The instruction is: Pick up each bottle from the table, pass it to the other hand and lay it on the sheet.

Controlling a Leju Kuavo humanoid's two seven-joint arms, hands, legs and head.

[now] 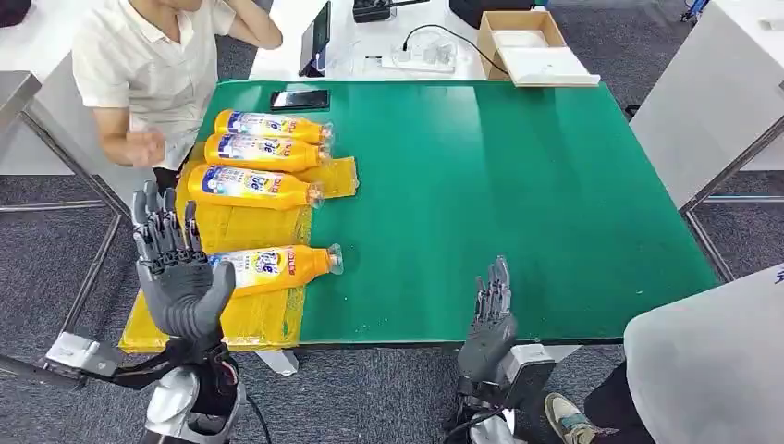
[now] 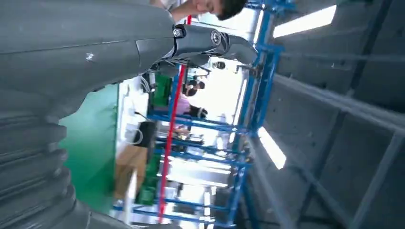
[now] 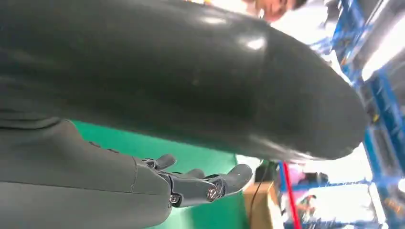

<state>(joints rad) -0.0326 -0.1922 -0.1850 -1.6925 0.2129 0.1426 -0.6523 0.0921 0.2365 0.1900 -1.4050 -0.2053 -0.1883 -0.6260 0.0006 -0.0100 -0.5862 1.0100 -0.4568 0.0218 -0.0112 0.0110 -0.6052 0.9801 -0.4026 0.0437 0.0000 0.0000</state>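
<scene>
Several yellow bottles lie on their sides on the yellow sheet (image 1: 250,319) at the green table's left side: three close together at the back (image 1: 268,125) (image 1: 263,151) (image 1: 250,186), and one (image 1: 277,266) nearer the front. My left hand (image 1: 176,273) is raised in front of the sheet's near left part, fingers spread and pointing up, holding nothing; it covers the base of the front bottle. My right hand (image 1: 488,319) hovers at the table's front edge near the middle, fingers straight and apart, empty. The right wrist view shows its fingers (image 3: 210,183) extended over the green surface.
A person in a white shirt (image 1: 148,69) sits at the table's back left, a hand near the back bottles. A black phone (image 1: 299,99) lies at the far edge. A cardboard box (image 1: 527,46) stands behind. Another person's shoe (image 1: 566,421) shows at front right. The green table (image 1: 518,194) stretches right.
</scene>
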